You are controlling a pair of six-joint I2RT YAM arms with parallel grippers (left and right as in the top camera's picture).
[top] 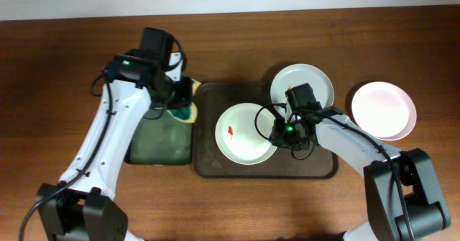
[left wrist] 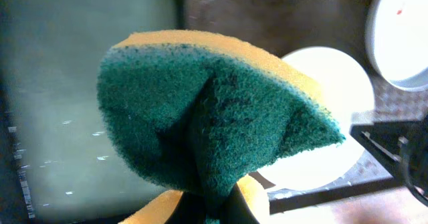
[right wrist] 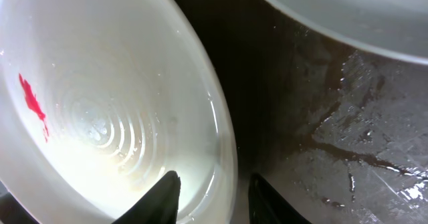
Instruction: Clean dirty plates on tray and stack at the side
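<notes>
Wooden surface (top: 72, 39) holds three plates (top: 316, 81): two on the tray (top: 208, 165), one just beside it; left hand (top: 183, 101) squeezes a sponge (left wrist: 214, 137), right hand (top: 284, 137) straddles the smeared plate (top: 241, 144) rim, fingers (right wrist: 167, 197) apart.

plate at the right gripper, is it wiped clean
No, the plate at the right gripper has a red smear on it.

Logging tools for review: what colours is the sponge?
The sponge is dark green on one face, yellow foam behind; left wrist view shows it best.
</notes>
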